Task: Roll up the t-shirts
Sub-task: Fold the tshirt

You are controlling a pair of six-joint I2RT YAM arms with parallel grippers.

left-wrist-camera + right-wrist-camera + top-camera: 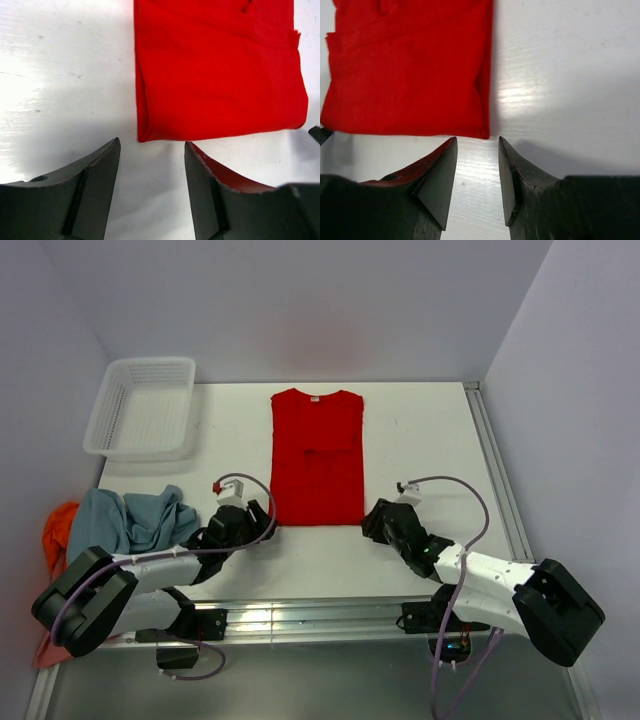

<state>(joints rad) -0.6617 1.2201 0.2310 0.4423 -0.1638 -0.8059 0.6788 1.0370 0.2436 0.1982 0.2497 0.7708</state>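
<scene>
— Where is the red shirt (317,455) found?
— It is laid flat at the middle of the table (430,440), folded into a long strip. The collar, marked by a small white label (313,396), is turned to the far side, and the hem to the near side.
— And the other shirts?
— A blue-grey shirt (135,520) is heaped at the near left of the table. An orange shirt (58,530) is bunched just left of it, at the table's edge. A white basket (143,405) is set at the far left corner, well apart from the red shirt.
— How are the grippers placed?
— The left gripper (262,523) is held low at the hem's left corner, and the right gripper (372,523) at its right corner.
— Is anything pinched?
— Nothing is. In the left wrist view the left fingers (95,190) are spread, and the folded corner is seen just beyond the gap. In the right wrist view the right fingers (440,180) are parted too, by a narrower gap, with the hem's right corner just past the tips. Whether cloth is touched by any tip cannot be told.
</scene>
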